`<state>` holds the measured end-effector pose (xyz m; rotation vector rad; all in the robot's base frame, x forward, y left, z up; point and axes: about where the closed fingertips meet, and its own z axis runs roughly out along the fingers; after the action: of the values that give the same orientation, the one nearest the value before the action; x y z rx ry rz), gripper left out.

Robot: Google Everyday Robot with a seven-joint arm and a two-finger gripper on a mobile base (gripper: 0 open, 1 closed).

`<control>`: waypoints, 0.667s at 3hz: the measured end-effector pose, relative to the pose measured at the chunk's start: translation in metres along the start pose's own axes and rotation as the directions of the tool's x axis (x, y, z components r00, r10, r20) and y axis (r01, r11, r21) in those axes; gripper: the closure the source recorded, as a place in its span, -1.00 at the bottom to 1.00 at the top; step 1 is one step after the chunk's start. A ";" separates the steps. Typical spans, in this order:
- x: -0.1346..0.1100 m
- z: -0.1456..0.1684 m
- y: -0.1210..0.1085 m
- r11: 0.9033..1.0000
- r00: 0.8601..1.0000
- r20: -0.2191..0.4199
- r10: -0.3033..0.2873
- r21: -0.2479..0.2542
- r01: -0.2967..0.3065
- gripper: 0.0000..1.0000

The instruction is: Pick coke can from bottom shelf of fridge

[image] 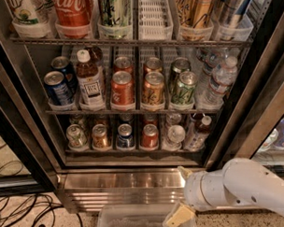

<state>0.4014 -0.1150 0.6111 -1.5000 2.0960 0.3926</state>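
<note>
The fridge (130, 180) stands open in front of me, its ribbed steel base at the bottom. On the bottom shelf (131, 151) the small red coke can (149, 136) stands fourth from the left, between a blue can (126, 136) and a clear bottle (175, 135). An orange-gold can (100, 137) and a silver-green can (76, 136) stand further left. My gripper (181, 194), on the white arm (242, 184) coming in from the lower right, is open and empty. It is below and to the right of the coke can, in front of the steel base.
The middle shelf holds cans and bottles, with a red can (122, 88) among them. A large red Coca-Cola container (73, 8) is on the top shelf. A clear plastic bin (138, 220) lies on the floor below the gripper. Cables (17, 209) lie at the lower left. The dark door frame (269, 92) is at the right.
</note>
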 end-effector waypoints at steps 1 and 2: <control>-0.001 0.026 0.009 0.998 0.995 0.100 0.025 0.048 -0.030 -1.00; -0.020 0.044 -0.016 0.983 0.960 0.279 0.034 0.164 -0.083 -1.00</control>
<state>0.4318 -0.0824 0.5876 -1.2099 1.9043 0.4036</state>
